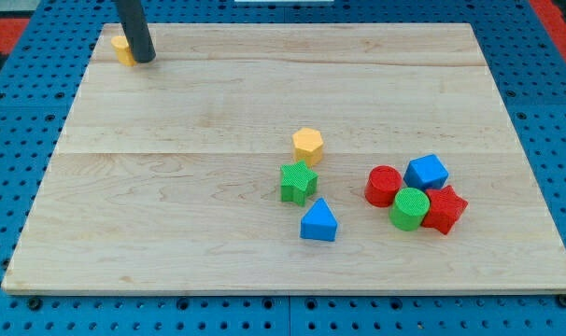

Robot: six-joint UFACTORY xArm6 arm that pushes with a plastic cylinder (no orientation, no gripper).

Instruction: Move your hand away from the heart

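Where the wooden board (171,140) reaches its far left corner, our tip (144,59) rests touching a small yellow block (122,49), half hidden by the rod. We cannot tell its shape from here. Our rod holds nothing; it only presses beside the block.

Yellow heart (122,49), dk rod tip (144,60)

Plain dark grey cylindrical rod, smooth, no markings, my tip (144,60) blunt.
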